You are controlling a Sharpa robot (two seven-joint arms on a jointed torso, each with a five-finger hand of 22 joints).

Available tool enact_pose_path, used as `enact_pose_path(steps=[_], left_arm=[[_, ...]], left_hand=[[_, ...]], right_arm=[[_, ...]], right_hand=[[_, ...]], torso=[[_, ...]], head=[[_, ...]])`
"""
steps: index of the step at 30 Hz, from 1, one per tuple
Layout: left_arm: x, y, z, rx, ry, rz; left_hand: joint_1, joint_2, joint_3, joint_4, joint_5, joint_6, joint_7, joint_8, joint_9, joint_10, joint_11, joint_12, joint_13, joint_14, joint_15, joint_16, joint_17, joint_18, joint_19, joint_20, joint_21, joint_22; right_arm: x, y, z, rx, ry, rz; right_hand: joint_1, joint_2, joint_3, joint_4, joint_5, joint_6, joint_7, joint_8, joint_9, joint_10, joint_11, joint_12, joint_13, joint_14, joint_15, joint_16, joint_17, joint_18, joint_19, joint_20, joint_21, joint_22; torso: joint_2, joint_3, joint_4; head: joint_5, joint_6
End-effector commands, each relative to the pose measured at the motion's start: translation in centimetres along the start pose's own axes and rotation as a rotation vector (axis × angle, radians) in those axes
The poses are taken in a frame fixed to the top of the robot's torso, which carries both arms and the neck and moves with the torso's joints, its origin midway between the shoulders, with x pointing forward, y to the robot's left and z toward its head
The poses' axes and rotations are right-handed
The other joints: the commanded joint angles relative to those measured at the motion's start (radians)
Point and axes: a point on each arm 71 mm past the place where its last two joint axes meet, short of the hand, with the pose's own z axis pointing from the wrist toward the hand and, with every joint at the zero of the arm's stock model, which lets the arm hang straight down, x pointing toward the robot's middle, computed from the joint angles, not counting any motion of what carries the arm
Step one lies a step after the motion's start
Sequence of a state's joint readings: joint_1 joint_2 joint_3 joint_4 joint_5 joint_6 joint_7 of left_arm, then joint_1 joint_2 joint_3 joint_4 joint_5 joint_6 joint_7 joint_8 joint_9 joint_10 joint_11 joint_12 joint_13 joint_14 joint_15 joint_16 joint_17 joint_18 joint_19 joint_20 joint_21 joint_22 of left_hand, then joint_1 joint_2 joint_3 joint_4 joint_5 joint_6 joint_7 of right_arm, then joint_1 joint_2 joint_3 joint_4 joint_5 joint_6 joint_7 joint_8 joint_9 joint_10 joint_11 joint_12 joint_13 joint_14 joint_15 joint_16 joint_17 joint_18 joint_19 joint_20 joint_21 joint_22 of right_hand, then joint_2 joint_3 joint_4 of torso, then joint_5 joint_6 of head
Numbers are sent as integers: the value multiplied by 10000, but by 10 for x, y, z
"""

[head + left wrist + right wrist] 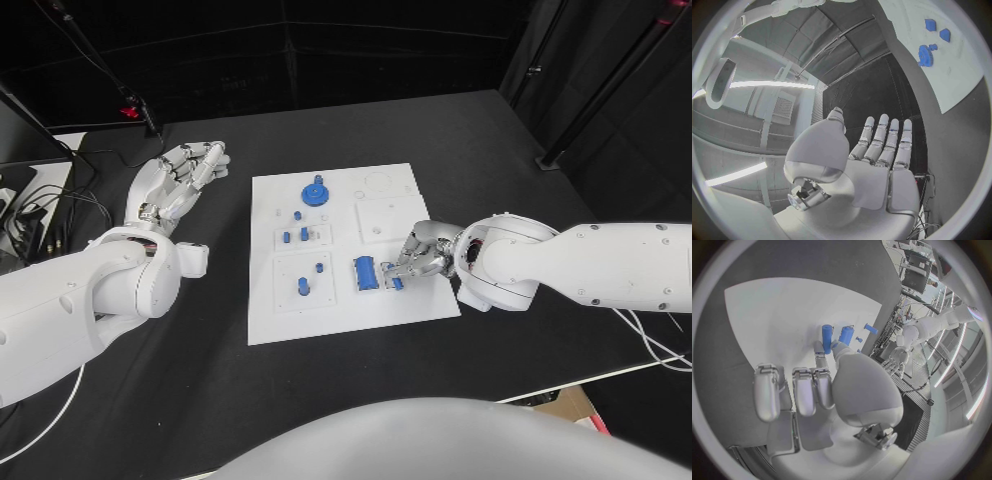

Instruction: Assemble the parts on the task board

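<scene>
- My right hand is down on the task board, at its right-hand side near the lower half, arm coming in from the right.
- Fingers of that hand are curled in w/ tips by a small blue piece; thumb and a finger sit right against it, looks like a pinch, but the contact itself is partly hidden.
- Just beside it on the left is a bigger blue rectangular block, standing in the board's lower-middle recess. In the right wrist view I see two blue upright pieces just past my fingertips, close together.
- My left hand is off the board, over the black table to the board's left, near its top corner. Fingers straight and a bit apart, palm open, holding nothing.
- Blue gear-like round part sits near the board's top, left of centre; the left wrist view catches it too at the board edge.
- Two small blue pegs stand in a square pocket in the mid-left of the board, another tiny one just above them.
- Two more blue pegs, one larger and one small, stand in the lower-left pocket.
- Right top quarter of the board has pale recesses, contents too faint to tell.
- Cables lie at the table's far left edge, well apart from the board.
</scene>
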State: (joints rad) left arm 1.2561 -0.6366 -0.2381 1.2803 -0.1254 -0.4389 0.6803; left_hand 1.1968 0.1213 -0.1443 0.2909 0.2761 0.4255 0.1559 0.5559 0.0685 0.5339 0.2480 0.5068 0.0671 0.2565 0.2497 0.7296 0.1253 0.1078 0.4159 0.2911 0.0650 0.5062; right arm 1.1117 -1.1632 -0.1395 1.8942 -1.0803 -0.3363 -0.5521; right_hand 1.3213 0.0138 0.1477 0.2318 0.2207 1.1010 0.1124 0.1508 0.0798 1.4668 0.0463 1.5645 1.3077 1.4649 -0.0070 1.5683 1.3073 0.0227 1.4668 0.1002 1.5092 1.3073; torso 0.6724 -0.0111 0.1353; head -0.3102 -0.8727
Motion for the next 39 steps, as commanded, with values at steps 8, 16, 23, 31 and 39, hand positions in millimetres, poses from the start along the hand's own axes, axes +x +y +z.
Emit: enact_pose_path(steps=[8,16,23,31,39], left_arm=[[0,-2,1,130,44,-54],[0,-2,1,125,52,-59],[0,-2,1,117,45,-54],[0,-2,1,113,55,-59],[1,-1,1,103,62,-63]], left_hand=[[33,102,-50,7,38,-82,1319,66,-8,-34,4,68,-16,36,-27,31,-8,-101,-34,0,43,-9],[33,102,-50,7,38,-82,1319,66,-8,-34,4,68,-16,36,-27,31,-8,-101,-34,0,43,-9],[33,102,-50,7,38,-82,1319,66,-8,-34,4,68,-16,36,-27,31,-8,-101,-34,0,43,-9],[49,123,-62,6,43,-98,1321,71,-10,-41,4,79,-17,36,-27,46,-31,-100,-42,0,45,-14],[49,123,-62,6,43,-98,1321,71,-10,-41,4,79,-17,36,-27,46,-31,-100,-42,0,45,-14]], right_arm=[[3,6,1,-183,76,-145],[4,7,3,-146,188,-231],[4,6,4,-76,211,-328],[3,6,4,-88,139,-358],[3,6,4,-97,94,-341]], right_hand=[[13,70,-107,17,-107,69,-10,-69,-3,1040,-9,63,2631,1059,-33,25,2635,-43,693,-23,-55,2383],[58,93,-176,74,-235,87,-10,-107,-4,1040,-13,63,2631,1059,-43,25,2635,-43,692,-28,-58,2383],[-8,156,-474,420,-889,135,7,-215,-7,1040,-1,63,2631,1059,-40,25,2635,-39,686,-30,-74,2378],[-200,216,-873,597,-1354,163,41,-320,-9,1040,27,63,2631,1059,-24,25,2635,-34,676,-18,-98,2370],[-583,278,-1369,604,-1290,192,54,-398,-3,1040,40,63,2631,1059,-12,25,2635,-28,665,-8,-124,2362]], torso=[[3,0,5],[9,-2,6],[5,-6,1],[-2,-4,2],[-1,-7,2]], head=[[58,1],[82,1],[93,1],[94,1],[81,1]])
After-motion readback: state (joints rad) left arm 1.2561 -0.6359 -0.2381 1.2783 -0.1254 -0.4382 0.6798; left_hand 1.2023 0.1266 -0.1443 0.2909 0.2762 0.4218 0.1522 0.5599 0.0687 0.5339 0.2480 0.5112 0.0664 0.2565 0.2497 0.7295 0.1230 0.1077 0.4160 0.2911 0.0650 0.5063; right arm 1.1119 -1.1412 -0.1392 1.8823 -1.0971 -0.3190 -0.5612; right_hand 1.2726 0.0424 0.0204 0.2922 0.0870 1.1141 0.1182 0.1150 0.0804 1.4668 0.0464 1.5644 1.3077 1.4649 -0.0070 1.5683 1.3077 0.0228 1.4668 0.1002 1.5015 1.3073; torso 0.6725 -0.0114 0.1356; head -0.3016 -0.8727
